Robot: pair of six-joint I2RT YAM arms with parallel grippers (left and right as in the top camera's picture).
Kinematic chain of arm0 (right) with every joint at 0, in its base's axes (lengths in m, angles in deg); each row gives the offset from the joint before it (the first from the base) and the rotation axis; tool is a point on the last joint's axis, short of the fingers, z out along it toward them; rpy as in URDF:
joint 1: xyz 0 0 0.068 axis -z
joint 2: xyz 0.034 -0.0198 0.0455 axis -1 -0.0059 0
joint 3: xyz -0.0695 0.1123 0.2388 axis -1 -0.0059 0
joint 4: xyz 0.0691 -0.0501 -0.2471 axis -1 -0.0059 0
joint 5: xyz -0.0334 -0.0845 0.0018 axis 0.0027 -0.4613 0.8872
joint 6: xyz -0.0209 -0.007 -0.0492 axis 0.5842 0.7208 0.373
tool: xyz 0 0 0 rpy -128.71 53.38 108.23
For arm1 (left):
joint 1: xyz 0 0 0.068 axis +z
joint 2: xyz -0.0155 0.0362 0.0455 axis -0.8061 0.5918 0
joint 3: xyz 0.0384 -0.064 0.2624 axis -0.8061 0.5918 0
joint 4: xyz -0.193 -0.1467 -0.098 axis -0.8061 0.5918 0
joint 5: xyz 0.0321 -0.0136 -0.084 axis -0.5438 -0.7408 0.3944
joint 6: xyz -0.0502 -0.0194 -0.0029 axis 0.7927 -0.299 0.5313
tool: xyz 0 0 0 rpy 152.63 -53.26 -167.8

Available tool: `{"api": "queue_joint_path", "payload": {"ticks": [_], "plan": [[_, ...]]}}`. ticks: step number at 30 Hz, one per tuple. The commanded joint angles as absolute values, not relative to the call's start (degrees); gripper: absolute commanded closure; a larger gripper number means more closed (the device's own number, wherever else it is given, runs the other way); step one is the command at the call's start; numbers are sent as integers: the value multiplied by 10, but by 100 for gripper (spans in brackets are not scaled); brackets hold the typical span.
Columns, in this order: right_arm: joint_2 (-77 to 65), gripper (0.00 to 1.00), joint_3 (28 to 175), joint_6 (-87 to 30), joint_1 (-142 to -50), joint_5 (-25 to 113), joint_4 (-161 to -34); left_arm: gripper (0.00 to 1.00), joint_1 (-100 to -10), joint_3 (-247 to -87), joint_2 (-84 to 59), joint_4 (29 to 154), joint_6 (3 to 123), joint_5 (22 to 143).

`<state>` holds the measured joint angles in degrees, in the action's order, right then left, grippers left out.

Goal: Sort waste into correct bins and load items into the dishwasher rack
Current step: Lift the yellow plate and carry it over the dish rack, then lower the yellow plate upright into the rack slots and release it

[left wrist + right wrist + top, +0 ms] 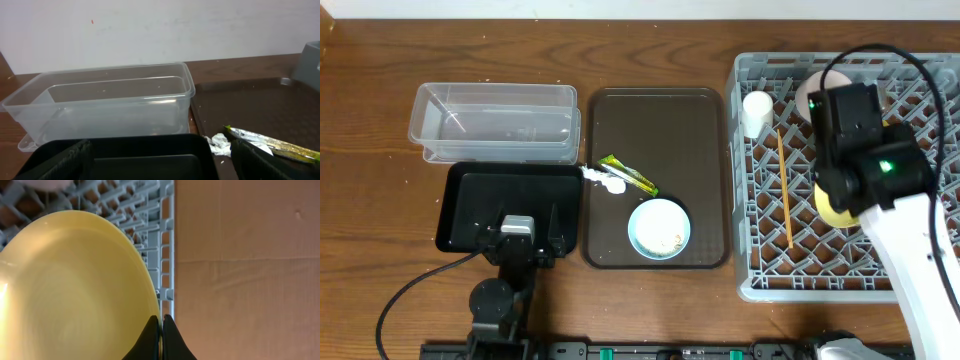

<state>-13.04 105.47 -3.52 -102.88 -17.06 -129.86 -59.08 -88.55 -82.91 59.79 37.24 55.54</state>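
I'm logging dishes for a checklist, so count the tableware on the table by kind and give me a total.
Cups: 1, white cup
Plates: 1, yellow plate, in the right gripper
Bowls: 2, blue bowl and pink bowl
Chopstick sets: 1, wooden chopsticks
Total: 5

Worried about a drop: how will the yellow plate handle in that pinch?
The yellow plate looks stiff and glossy, so probably slippery. The right claw grips only its rim, so it may pivot. Being round, it could roll if stood on edge.
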Motion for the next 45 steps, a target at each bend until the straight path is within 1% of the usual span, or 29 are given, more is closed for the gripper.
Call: {"api": "queue_joint_path", "payload": {"ticks": [1, 6, 9, 13, 19, 24, 30, 36, 42, 45], "plan": [[-165, 99, 1052, 11, -1013, -193, -1299, 10, -593, -874, -830, 619, 369, 540], [-209, 99, 1052, 63, -1010, -195, -1289, 10, -593, -874, -830, 619, 369, 540], [-225, 99, 1052, 101, -1010, -194, -1253, 10, -593, -874, -830, 619, 369, 540], [-228, 99, 1052, 126, -1010, -194, -1217, 10, -593, -874, -830, 619, 369, 540], [-226, 99, 1052, 261, -1010, -207, -1164, 10, -593, -874, -830, 619, 369, 540], [-220, 99, 1052, 313, -1010, -238, -1131, 10, -593, -874, -830, 619, 369, 540], [-215, 99, 1052, 366, -1010, -240, -1090, 10, -593, -874, -830, 619, 369, 540], [-215, 99, 1052, 362, -1008, -230, -1091, 10, -593, -874, -830, 619, 369, 540], [-215, 99, 1049, 347, -996, -112, -1108, 10, -593, -874, -830, 619, 369, 540], [-215, 99, 1049, 334, -987, -94, -1107, 10, -593, -874, -830, 619, 369, 540]]}}
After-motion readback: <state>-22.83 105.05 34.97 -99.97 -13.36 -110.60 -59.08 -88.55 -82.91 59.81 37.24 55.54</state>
